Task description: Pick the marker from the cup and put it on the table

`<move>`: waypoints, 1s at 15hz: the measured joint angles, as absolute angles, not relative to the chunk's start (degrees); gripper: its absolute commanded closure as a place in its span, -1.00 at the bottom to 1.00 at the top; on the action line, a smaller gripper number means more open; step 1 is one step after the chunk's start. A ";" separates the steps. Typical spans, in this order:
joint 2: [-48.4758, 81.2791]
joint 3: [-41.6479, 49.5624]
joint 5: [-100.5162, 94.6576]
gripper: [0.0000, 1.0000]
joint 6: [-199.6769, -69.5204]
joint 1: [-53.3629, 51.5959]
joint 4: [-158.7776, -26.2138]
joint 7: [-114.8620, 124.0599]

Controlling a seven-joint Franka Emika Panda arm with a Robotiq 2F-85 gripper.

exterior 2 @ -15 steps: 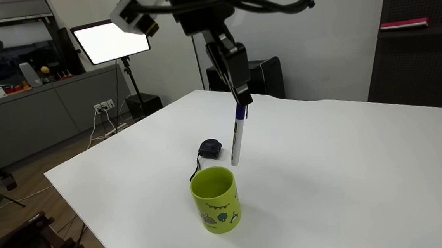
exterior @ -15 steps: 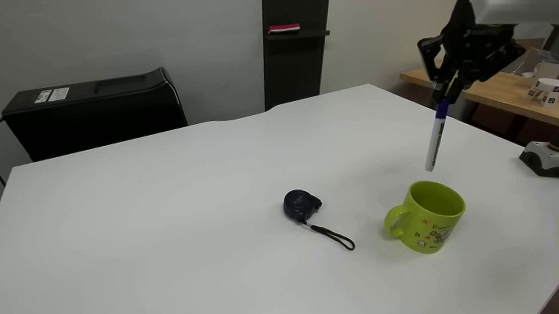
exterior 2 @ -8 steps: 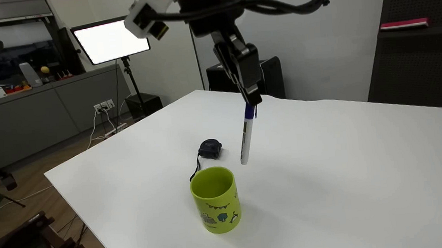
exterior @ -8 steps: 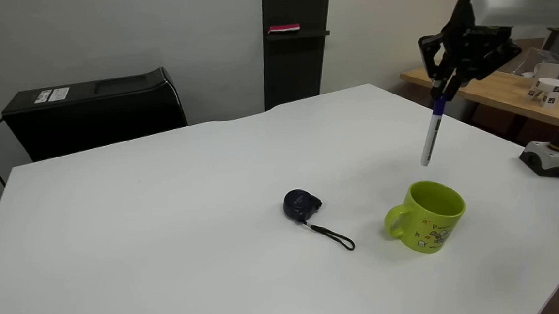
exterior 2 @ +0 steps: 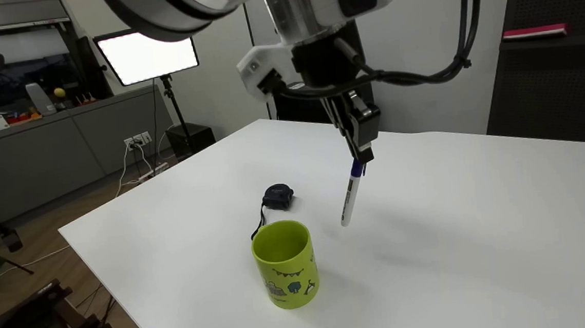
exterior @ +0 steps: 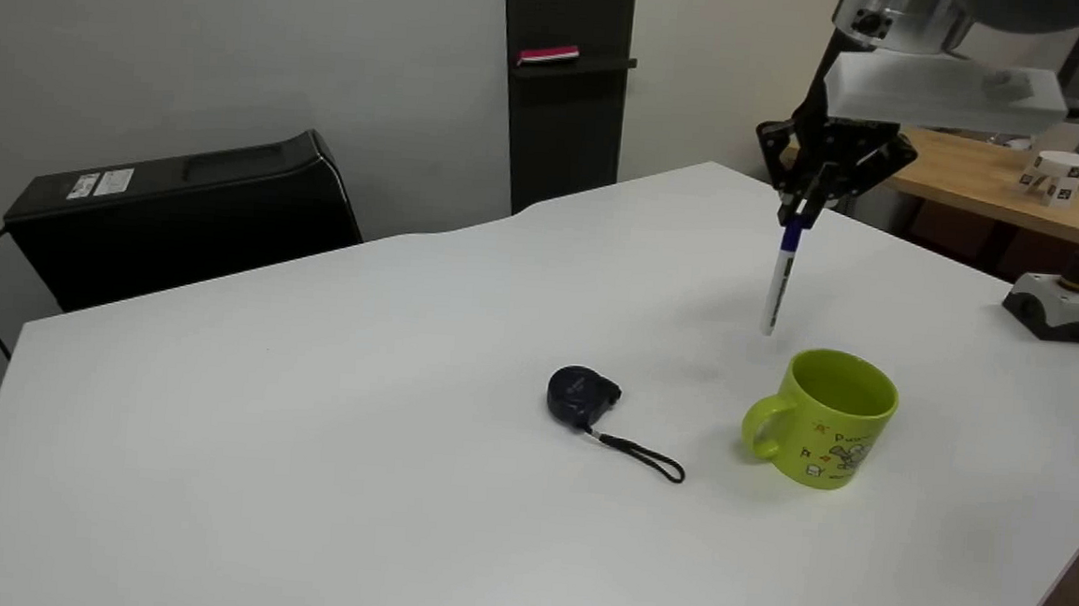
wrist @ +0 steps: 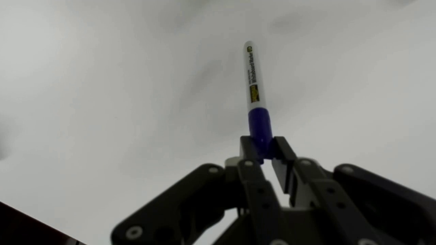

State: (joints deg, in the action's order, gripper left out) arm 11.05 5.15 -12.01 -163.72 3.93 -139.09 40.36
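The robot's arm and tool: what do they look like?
The arm is white and rounded, with dark bands and a shiny silver section. Black cables run alongside. The tool is mostly black, with jointed links, pale screw-like discs and two slim fingers. I can make out no lettering on either.

In both exterior views, the upper end of the slim white blue-capped marker [exterior: 780, 282] is hidden by the tips of the black two-fingered gripper [exterior: 797, 216], inside floor of the lime-green cylindrical cup [exterior: 835, 448] is out of sight, white robot arm [exterior 2: 308, 19] is cut by top edge, flat white table [exterior 2: 459, 260] by bottom. Markings on the round black tape measure [exterior: 579, 394] are too small to read.
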 measured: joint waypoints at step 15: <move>25.41 16.45 5.58 0.91 -184.28 -13.91 -136.64 43.68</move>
